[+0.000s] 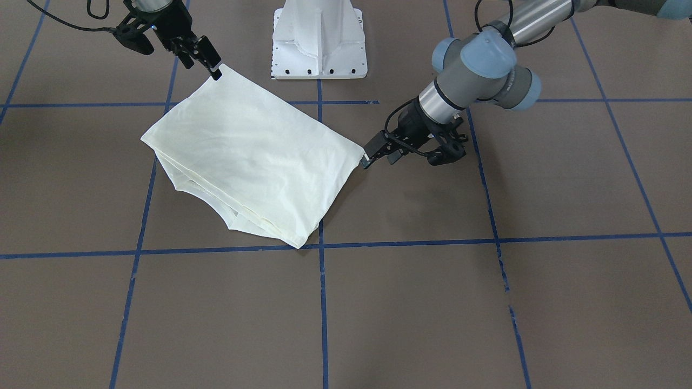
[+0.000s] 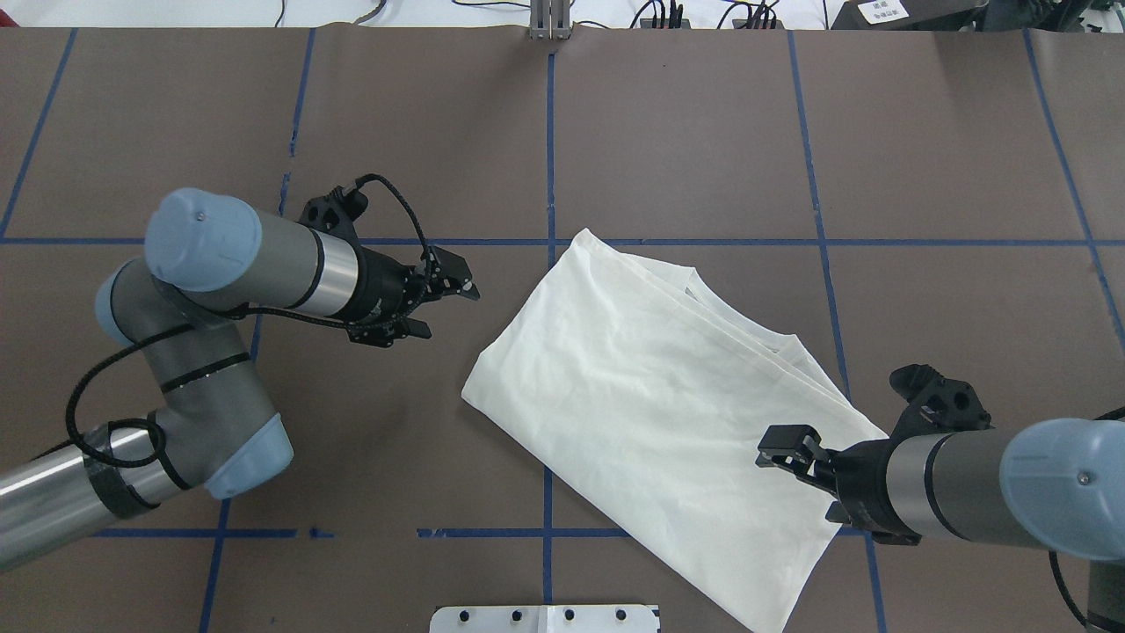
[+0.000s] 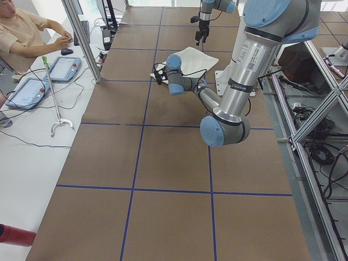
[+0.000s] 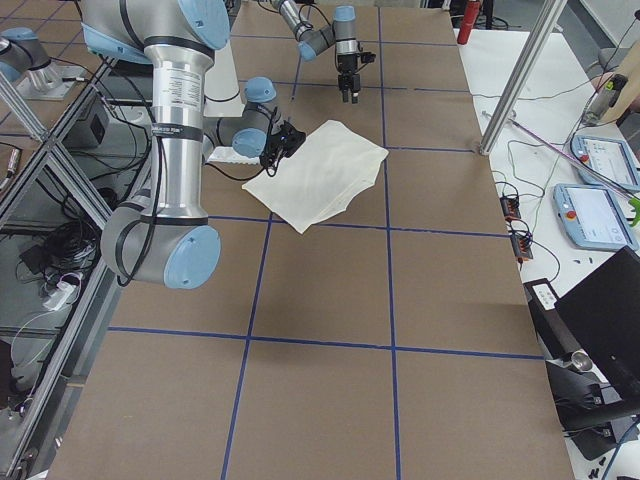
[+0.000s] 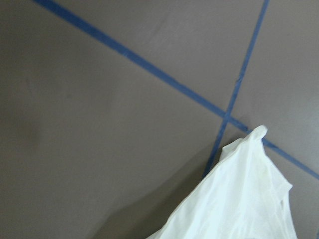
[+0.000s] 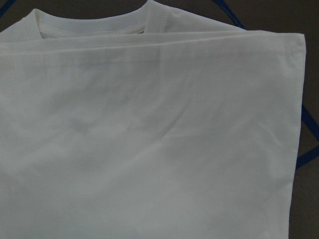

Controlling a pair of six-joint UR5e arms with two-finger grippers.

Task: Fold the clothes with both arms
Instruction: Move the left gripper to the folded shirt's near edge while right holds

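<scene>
Shirt (image 2: 650,413) lies diagonal on counter. Right gripper (image 2: 785,447) hangs over it, spread unclear. Left gripper (image 2: 450,309), open and empty, stands off beside.

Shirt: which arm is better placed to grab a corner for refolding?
Probably right: right gripper is at a corner of the shirt, cloth filling its wrist view; left gripper hangs beside it over the table.
</scene>
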